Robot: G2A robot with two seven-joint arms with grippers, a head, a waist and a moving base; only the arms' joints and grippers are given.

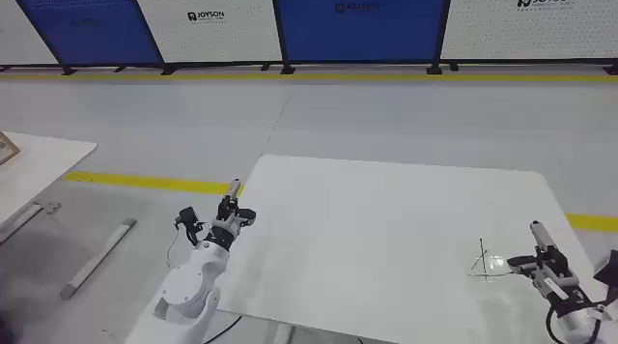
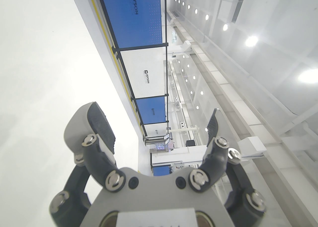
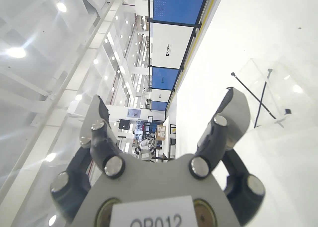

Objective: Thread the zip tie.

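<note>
Two thin black zip ties lie crossed inside a small clear tray on the white table. In the top view the zip ties sit near the table's right side. My right gripper is open and holds nothing, hovering just right of the tray, where the top view shows it as the right gripper. My left gripper is open and holds nothing. It stands at the table's left edge, far from the ties, as the left gripper in the top view.
The table's middle is bare white surface. A second white table stands off to the left, with a grey bar lying on the floor between the two. Blue and white partition panels line the back.
</note>
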